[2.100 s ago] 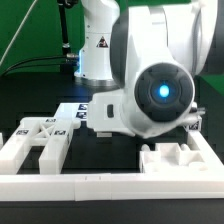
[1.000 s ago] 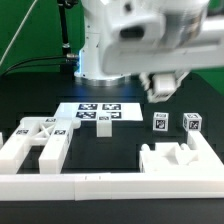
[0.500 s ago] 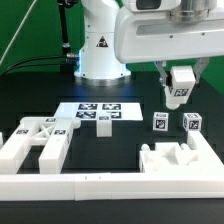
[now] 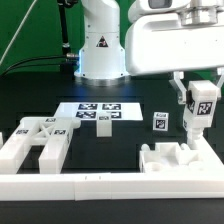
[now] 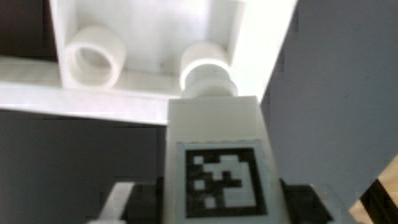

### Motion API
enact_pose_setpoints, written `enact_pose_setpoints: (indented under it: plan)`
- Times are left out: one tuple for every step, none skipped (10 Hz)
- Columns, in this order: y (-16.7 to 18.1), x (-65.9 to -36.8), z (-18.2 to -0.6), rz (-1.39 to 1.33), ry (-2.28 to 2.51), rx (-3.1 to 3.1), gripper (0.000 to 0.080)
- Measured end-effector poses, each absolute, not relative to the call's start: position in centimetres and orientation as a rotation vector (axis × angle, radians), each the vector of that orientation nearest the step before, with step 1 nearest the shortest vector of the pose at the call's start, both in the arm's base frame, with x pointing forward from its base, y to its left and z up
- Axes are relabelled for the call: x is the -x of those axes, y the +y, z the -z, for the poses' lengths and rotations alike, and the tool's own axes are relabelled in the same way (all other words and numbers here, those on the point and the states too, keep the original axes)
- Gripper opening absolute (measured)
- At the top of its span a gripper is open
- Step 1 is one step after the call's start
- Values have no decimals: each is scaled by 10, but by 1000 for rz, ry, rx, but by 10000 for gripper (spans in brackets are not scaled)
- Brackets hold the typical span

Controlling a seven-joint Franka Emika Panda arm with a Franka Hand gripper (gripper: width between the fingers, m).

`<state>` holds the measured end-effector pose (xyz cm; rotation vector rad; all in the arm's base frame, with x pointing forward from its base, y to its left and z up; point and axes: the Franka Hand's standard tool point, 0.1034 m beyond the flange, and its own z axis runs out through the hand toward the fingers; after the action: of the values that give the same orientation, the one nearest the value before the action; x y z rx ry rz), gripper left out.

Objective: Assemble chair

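Fingers [image 4: 180,90] closed on a post [image 4: 201,106], one on each side. The post is upright, tag facing the camera, and lifted clear of the bench [image 4: 120,145] at the exterior view's right.

Left to right in the exterior view:
- Left part [image 4: 40,140]: big slotted white piece, tags on top, flat on the bench just behind the rail [image 4: 100,186]. Nothing plugged into it.
- Marker board [image 4: 95,112]: centre, further back. A small white block sits at its front edge; can't tell what it is.
- Small block [image 4: 159,121]: stands alone on the bench, tag forward, near the held post but apart from it.
- Held post: in the air, above and slightly behind the right part.
- Right part [image 4: 178,160]: blocky notched piece at front right, against the rail, nothing fitted.

Wrist view: the post's tagged face fills the lower frame, with a finger on either flank. Beyond its tip is a white part with two round features [image 5: 98,60]. Pegs or sockets, can't tell. Probably the right part.

Progress, my read: early. No two pieces look joined. Done so far: one post picked up and carried toward a mating part. Left: seat this post, then join the two big parts and whatever else is out of frame. Alignment over the round features looks like the tricky bit.
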<state>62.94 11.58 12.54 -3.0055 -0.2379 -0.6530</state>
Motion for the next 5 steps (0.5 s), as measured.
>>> enact_pose_setpoints:
  plan:
    - [115, -627, -123, 680, -241, 3000, 285]
    - [114, -627, -122, 677, -249, 3002, 285]
    - [110, -624, -114, 681, -264, 3006, 285]
    - [114, -625, -104, 666, -257, 3005, 285]
    - [118, -630, -98, 672, -266, 3002, 285]
